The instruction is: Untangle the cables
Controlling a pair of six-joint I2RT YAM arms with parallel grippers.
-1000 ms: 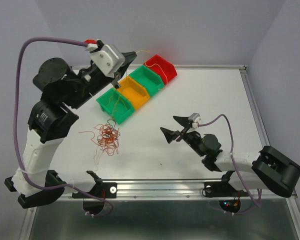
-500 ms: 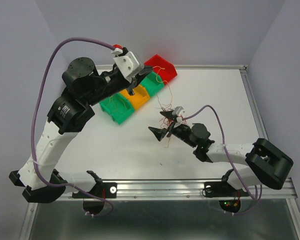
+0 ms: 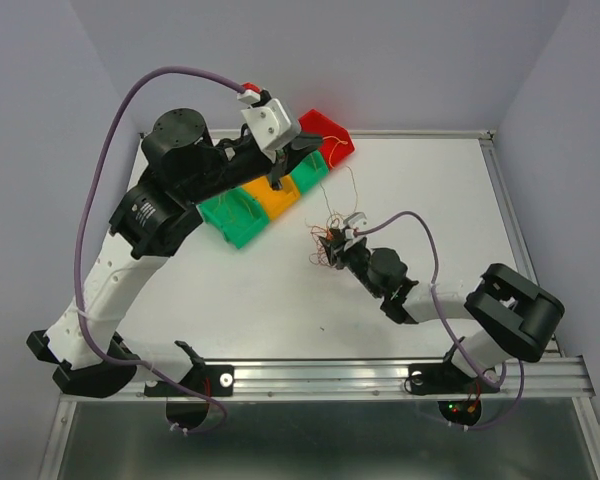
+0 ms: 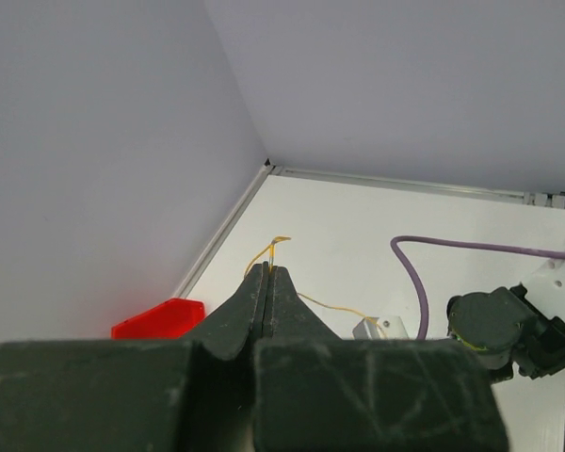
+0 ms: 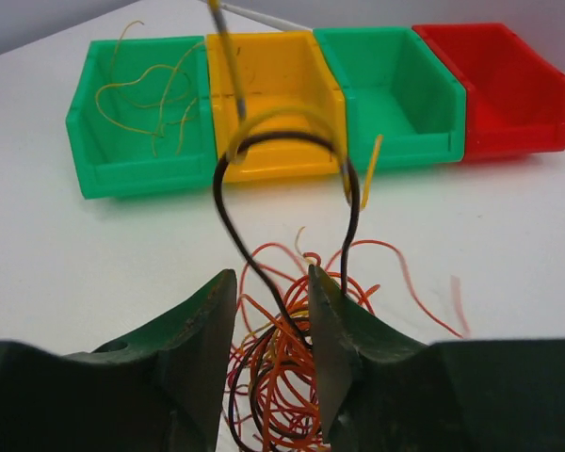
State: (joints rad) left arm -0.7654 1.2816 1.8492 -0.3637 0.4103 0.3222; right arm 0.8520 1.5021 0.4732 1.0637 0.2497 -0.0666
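Observation:
The cables (image 5: 287,377) are a tangle of thin orange, red, dark and yellowish wires hanging above the white table (image 5: 94,264), seen mid-table in the top view (image 3: 332,218). My right gripper (image 5: 268,282) is low over the tangle, its fingers (image 5: 202,320) a little apart with wires loosely between them. A dark loop and a yellow strand rise from the tangle toward the bins. My left gripper (image 4: 267,271) is held high over the bins (image 3: 278,178), shut on one thin yellow wire (image 4: 339,309) that trails down to the right arm.
Four bins stand in a row at the back left: green (image 5: 137,113) with loose yellow wires inside, yellow (image 5: 273,104), green (image 5: 391,94) and red (image 5: 494,85). The right arm's purple cable (image 3: 410,220) arcs above the table. A metal rail (image 3: 380,372) edges the near side.
The tangle now hangs mid-table at the right gripper instead of near-left. The right gripper reached forward and narrowed its jaws around it. The left arm swung right, still shut.

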